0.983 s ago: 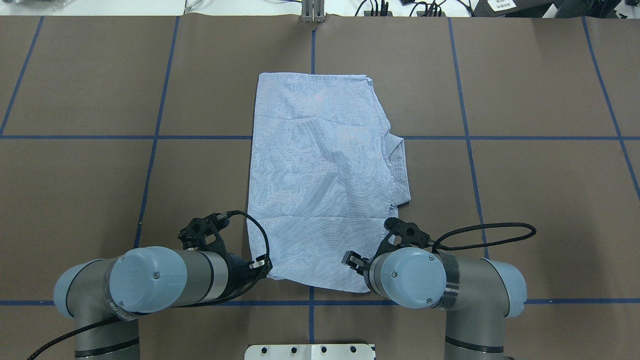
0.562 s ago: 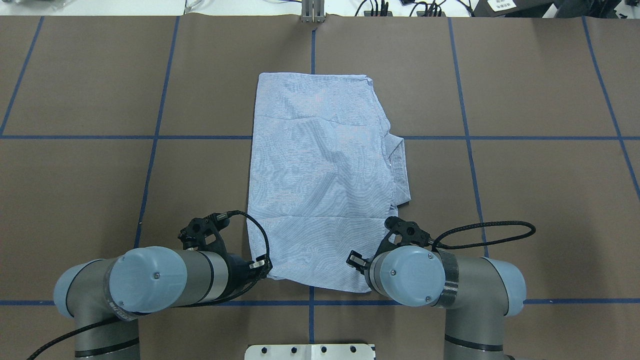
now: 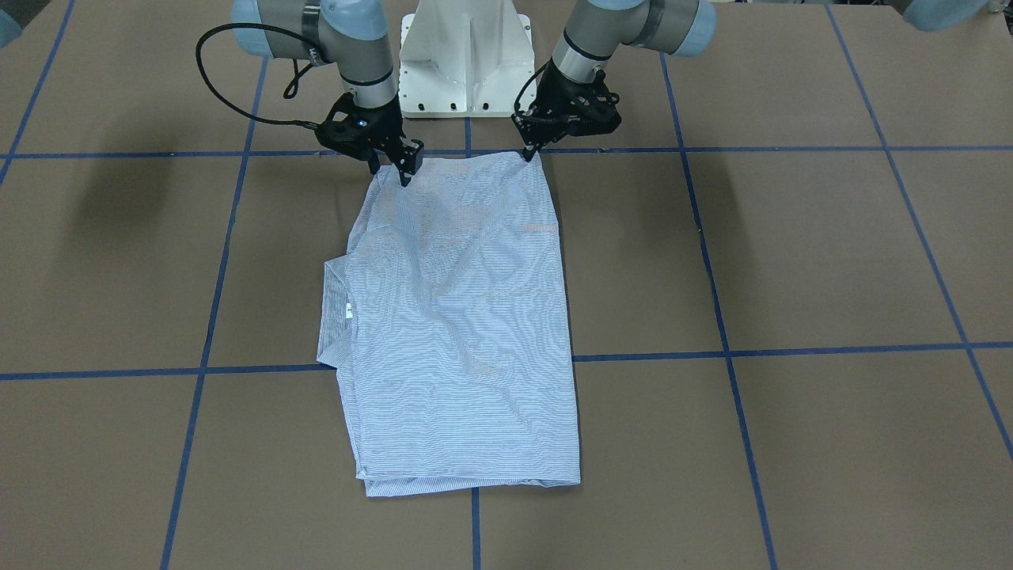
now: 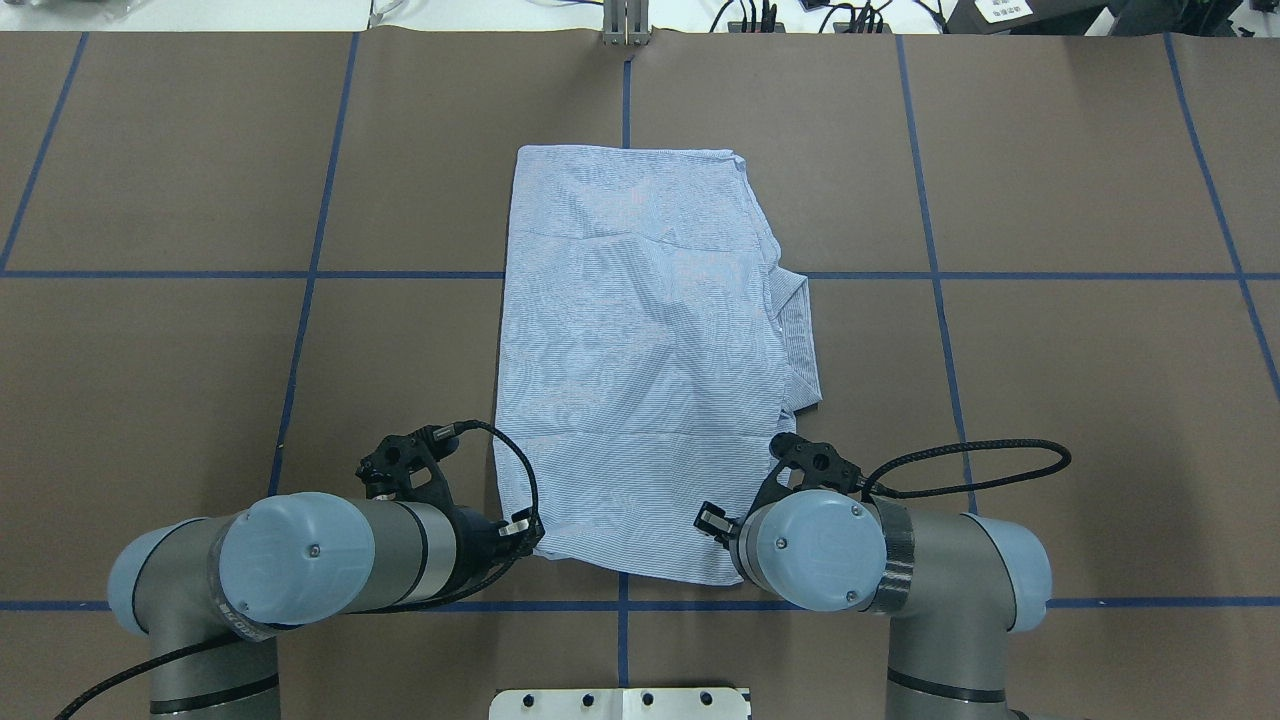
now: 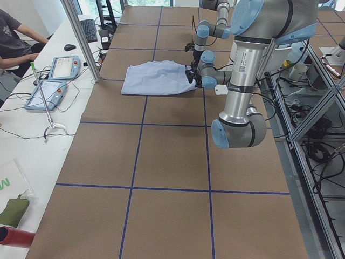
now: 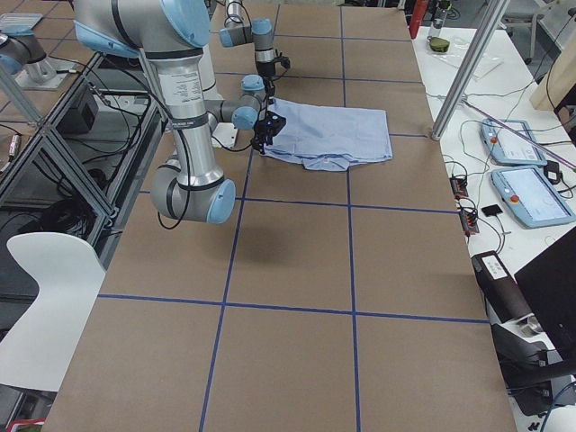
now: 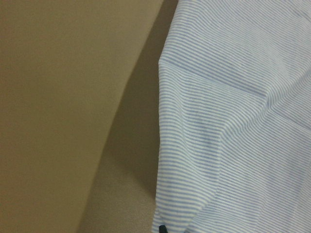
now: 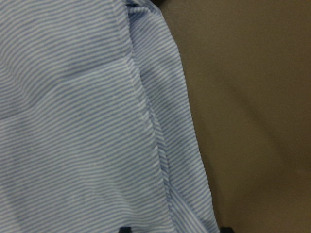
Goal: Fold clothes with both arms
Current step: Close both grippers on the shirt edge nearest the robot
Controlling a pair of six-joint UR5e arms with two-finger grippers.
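Observation:
The clothes are one light blue striped shirt (image 4: 640, 350), lying folded into a long rectangle mid-table, with its sleeve (image 3: 332, 317) sticking out on the robot's right side. My left gripper (image 3: 529, 156) sits at the shirt's near left corner and is shut on that corner. In the left wrist view the fabric (image 7: 233, 121) is slightly raised above its shadow. My right gripper (image 3: 392, 172) is open at the near right corner. In the right wrist view its two fingertips (image 8: 125, 229) straddle the shirt's hem (image 8: 160, 160). From overhead both wrists hide the pinch points.
The white pedestal base (image 3: 467, 63) stands just behind the shirt's near edge. Blue tape lines (image 4: 930, 275) grid the brown table. A side bench holds tablets (image 5: 62, 67), with a person (image 5: 16, 38) seated there, and a metal post (image 5: 81, 38) stands at the table's far edge.
The right gripper has partly closed and dropped slightly at the shirt's near corner. The left arm and the shirt have not visibly moved.

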